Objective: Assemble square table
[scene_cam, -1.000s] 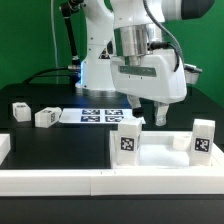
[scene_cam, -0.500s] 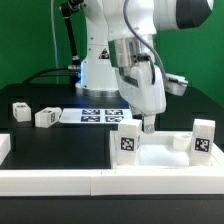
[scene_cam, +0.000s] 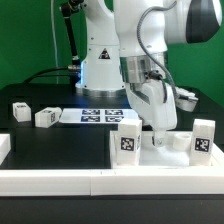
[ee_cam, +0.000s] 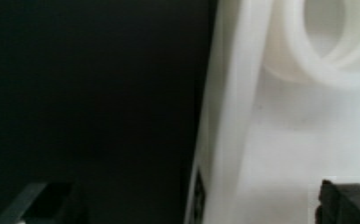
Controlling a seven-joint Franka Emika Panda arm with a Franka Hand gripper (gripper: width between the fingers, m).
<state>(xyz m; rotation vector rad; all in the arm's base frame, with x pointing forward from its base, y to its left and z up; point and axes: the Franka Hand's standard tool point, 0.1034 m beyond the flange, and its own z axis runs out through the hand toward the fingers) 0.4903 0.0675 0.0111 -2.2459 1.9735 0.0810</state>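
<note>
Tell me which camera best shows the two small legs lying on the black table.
The exterior view: at its left the far-left leg and the leg beside it lie whole, tags visible. The wrist view shows neither, only a close white part against black.

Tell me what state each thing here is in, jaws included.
Jaws: open, gripping nothing, down at the table top.
Table top: lying flat, not held.
Upright legs: standing at the top's sides.
Loose legs: lying untouched at the exterior view's left.
Marker board: flat.
</note>
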